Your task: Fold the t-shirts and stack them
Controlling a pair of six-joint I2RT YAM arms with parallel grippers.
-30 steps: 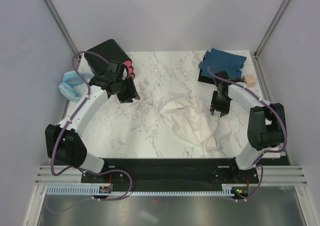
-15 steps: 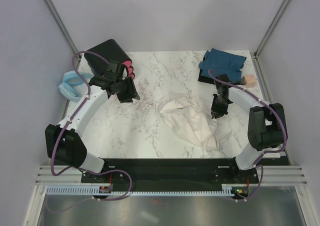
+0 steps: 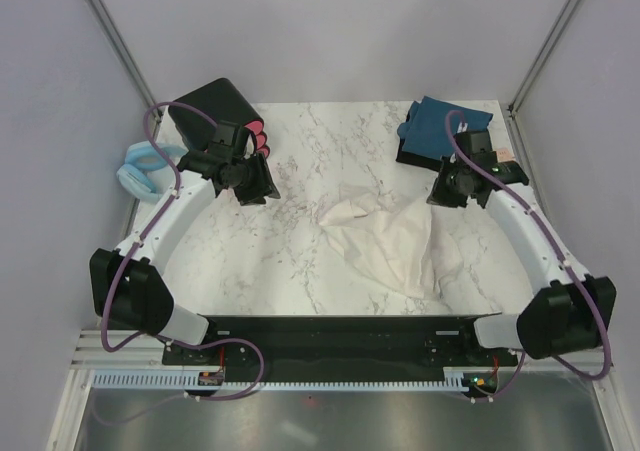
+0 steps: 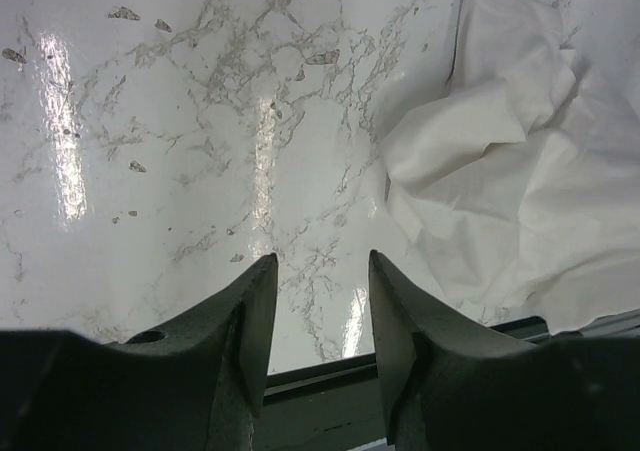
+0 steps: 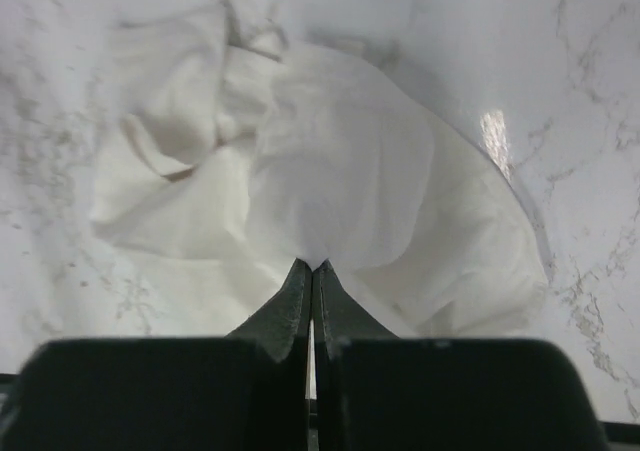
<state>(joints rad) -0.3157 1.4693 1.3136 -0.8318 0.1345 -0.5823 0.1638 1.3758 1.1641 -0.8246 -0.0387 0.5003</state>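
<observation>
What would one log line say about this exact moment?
left gripper: open, above marble table | right gripper: shut on cream-white shirt | teal shirt: far right, untouched

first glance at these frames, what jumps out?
A crumpled cream shirt sprawls right of centre on the marble table, and the right gripper is shut on a pinch of it, the cloth tenting up to the fingertips. The teal shirt sits at the far right corner. The left gripper hangs open over bare marble on the left.
</observation>
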